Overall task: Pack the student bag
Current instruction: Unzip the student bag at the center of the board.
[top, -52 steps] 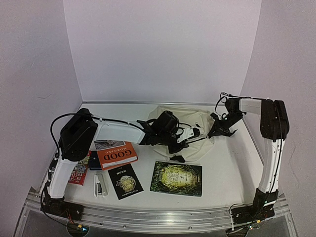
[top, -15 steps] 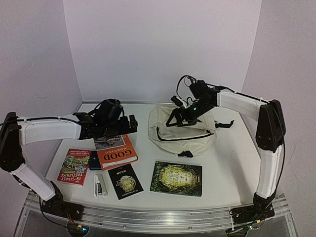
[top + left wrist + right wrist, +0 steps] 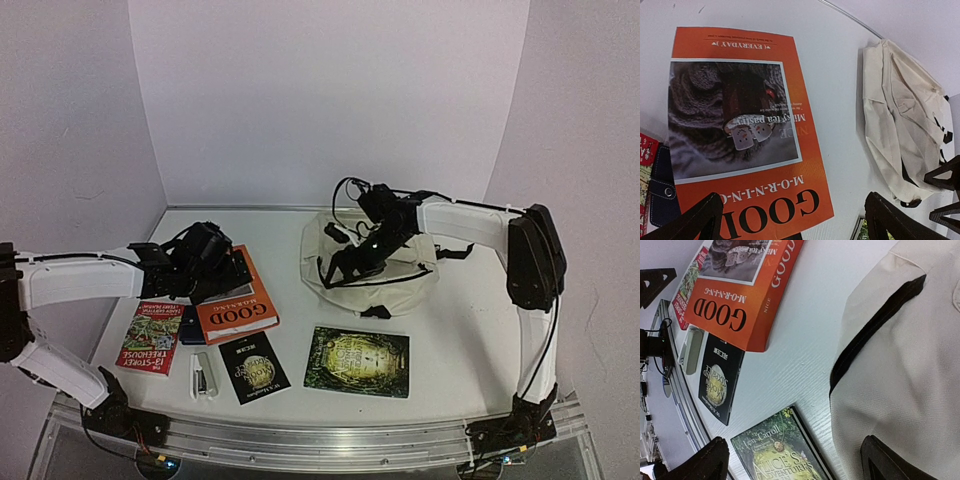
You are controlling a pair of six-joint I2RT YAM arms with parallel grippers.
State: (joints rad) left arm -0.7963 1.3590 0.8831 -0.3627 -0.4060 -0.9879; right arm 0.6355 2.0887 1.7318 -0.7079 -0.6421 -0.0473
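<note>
White surface [image 3: 470, 320], pale bare walls [image 3: 330, 100] closing in on three sides, a metal rail [image 3: 320, 440] along the near edge. The cream fabric student bag [image 3: 400, 290] lies flat at the back, right of centre. The right fingers [image 3: 880, 457] are spread wide, empty, over its near-left edge. The left fingers [image 3: 697, 220] are wide apart too, above the orange "Good Morning" book [image 3: 240, 315]. Nearer the rail lie a red picture book [image 3: 150, 338], a white stapler-like object [image 3: 203, 375], a black booklet [image 3: 252, 367] and a dark green Alice book [image 3: 358, 362].
</note>
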